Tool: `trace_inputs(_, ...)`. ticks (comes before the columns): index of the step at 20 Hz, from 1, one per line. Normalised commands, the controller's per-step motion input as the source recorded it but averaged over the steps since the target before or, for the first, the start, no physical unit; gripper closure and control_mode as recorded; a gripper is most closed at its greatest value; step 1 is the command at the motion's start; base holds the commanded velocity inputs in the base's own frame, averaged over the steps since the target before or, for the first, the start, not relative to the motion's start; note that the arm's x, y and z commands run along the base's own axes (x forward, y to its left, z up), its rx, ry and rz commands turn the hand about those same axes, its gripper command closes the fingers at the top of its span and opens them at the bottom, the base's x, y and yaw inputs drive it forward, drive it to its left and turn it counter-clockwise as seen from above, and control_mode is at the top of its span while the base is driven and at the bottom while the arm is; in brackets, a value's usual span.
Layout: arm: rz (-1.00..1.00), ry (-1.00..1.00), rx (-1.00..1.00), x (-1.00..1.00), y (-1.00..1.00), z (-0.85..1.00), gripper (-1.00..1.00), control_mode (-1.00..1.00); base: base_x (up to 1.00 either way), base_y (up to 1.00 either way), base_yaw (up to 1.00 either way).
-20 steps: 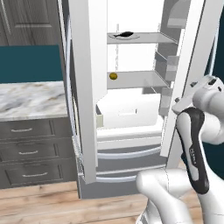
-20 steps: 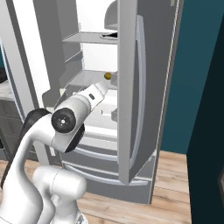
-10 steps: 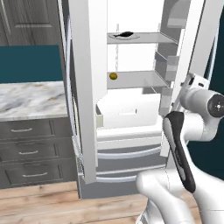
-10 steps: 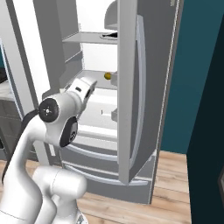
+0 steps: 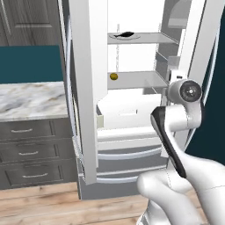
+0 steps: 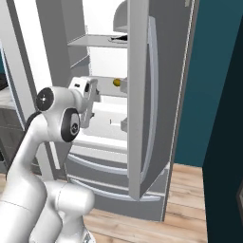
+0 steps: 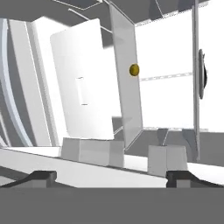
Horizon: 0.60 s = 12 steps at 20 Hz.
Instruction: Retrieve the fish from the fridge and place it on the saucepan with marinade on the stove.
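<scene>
While the fridge [image 5: 88, 88] stands with its doors swung open, you can see the fish [image 5: 125, 34] lying on the upper glass shelf [image 5: 145, 38], dark and slender against the white interior. One shelf below it sits a small round yellowish item [image 5: 114, 76], near the shelf's left end. Your tool [image 7: 111, 175] has its two dark fingertips [image 7: 41, 176] spread wide apart and holds nothing; between them you look into the fridge with the view rolled on its side, so the fish [image 7: 202, 74] shows as a thin dark sliver at the right edge and the yellowish item [image 7: 134, 69] sits near the middle. From the right base view, the hand [image 6: 88, 102] hangs in front of the open compartment, below the fish's shelf and well apart from the fish [image 6: 116, 38]. Left of the fridge you have a marble-topped bench [image 5: 30, 99] over grey drawers [image 5: 26, 154].
</scene>
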Motion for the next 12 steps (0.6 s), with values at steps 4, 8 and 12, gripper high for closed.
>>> trace_inputs(4,0.0,0.01,-0.01,0.44,0.0,-0.13,-1.0,-1.0,0.0,0.0,0.0)
trace_inputs(8,0.0,-0.14,0.0,0.35,0.0,-0.26,-1.0,-1.0,0.0,0.0,0.0)
trace_inputs(12,-0.16,-0.19,-0.01,0.3,0.0,-0.37,-1.0,-1.0,0.0,0.0,0.0)
